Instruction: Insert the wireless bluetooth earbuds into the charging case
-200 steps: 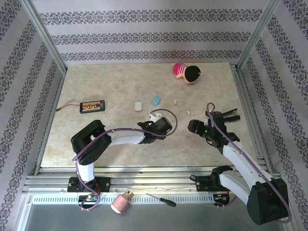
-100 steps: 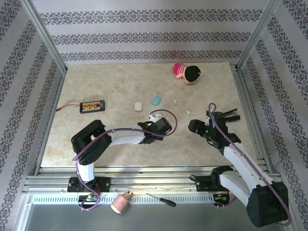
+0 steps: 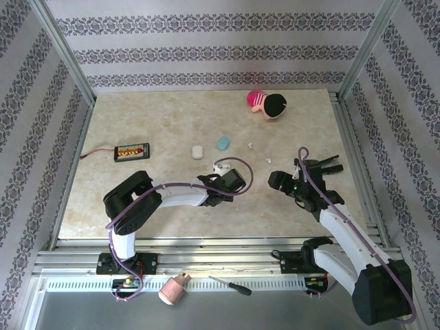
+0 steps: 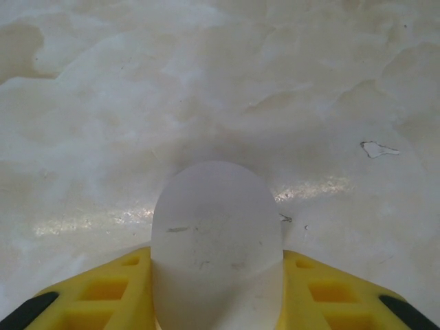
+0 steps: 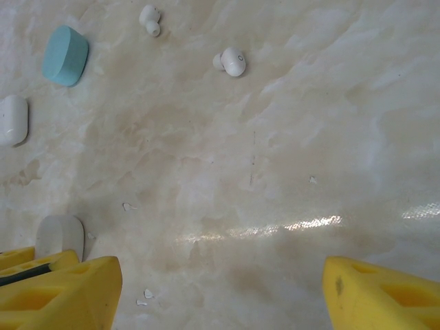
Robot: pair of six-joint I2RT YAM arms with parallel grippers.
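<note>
Left jaws: pinching a white case by its sides, on the worktop. Right jaws: spread, empty. Beyond: earbud and second earbud, loose near a blue case and second white case. None seated; all insertion apparently remains.

Three cases, two earbuds

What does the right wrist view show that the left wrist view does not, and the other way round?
Right wrist view: a light blue case, a white case, two white earbuds and the open right gripper. Left wrist view: the left gripper with its jaws against both sides of a frosted case. Both: the marble table and, probably, that same frosted case.
</note>
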